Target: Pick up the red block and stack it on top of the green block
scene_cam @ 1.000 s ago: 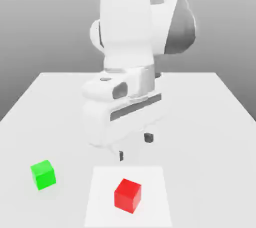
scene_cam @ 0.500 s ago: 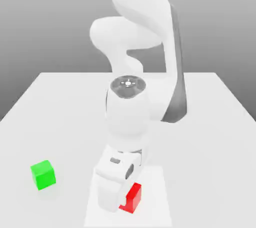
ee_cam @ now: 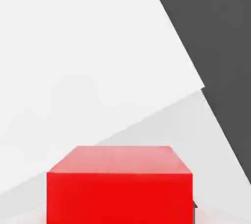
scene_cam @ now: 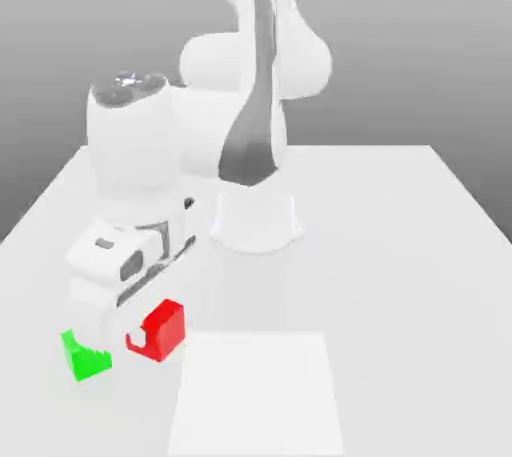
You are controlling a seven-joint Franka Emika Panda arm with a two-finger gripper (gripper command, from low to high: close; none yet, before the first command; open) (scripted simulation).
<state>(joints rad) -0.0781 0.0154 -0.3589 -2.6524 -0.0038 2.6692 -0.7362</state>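
A pale, nearly white table (scene_cam: 400,295) spreads across the exterior view, its far edge straight and its sides widening toward the camera. A brighter white square (scene_cam: 257,395) lies flat on it near the front, with nothing on top. Behind the table the backdrop (scene_cam: 450,45) is plain grey, darker low down and lighter higher up; in the hand view a dark grey area lies past the table's edge.

The red block (scene_cam: 170,330) is a bright, plain cube with smooth matte faces. In the hand view one face is a deep, even red and another is paler and pinkish. The gripper (scene_cam: 138,338) is closed on the red block, holding it off the exterior view's left side of the white square. The green block (scene_cam: 86,357), bright and plain too, is farther to the exterior view's left, partly hidden by the white hand.
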